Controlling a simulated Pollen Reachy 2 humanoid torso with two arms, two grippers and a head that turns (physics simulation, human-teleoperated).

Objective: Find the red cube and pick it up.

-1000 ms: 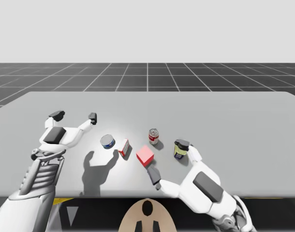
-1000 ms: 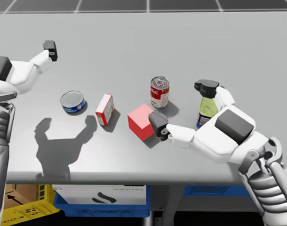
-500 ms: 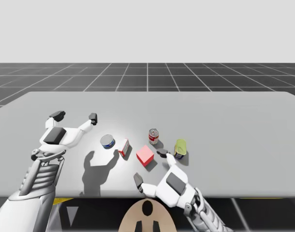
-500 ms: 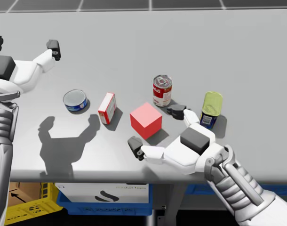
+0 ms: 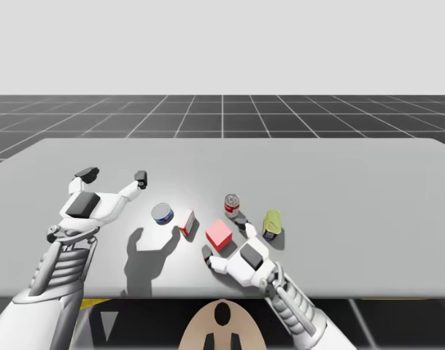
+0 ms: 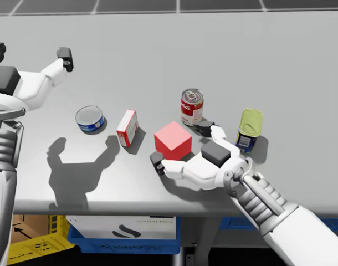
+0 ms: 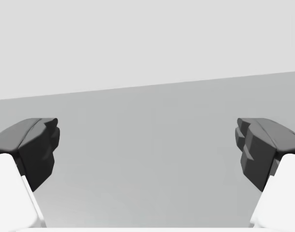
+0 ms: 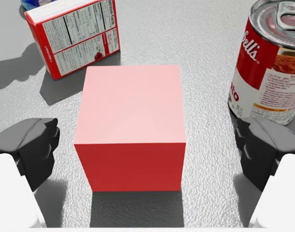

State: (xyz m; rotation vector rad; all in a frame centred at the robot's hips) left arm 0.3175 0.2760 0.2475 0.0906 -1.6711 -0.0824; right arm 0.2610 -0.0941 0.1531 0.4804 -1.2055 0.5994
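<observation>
The red cube (image 5: 219, 234) (image 6: 172, 140) (image 8: 133, 125) rests on the grey table (image 5: 354, 182) near its front edge. My right gripper (image 5: 224, 238) (image 6: 180, 144) (image 8: 147, 150) is low at the cube's near side and open. Its dark fingers (image 8: 34, 150) stand on either side of the cube with a gap on each side, touching nothing. My left gripper (image 5: 113, 175) (image 6: 30, 52) (image 7: 147, 150) hovers open over the table's left part, far from the cube, with nothing between its fingers.
A red and white can (image 5: 232, 205) (image 6: 191, 107) (image 8: 273, 82) stands just behind the right finger. A red and white box (image 5: 187, 222) (image 6: 126, 127) (image 8: 72, 36) and a blue tin (image 5: 163, 214) (image 6: 89, 118) lie left of the cube. A yellow-green container (image 5: 271, 224) (image 6: 249, 129) stands to its right.
My right arm has swung in from beside the yellow-green container and dropped, so its open gripper now straddles the cube from the near side. My head has turned slightly. The left arm has held still.
</observation>
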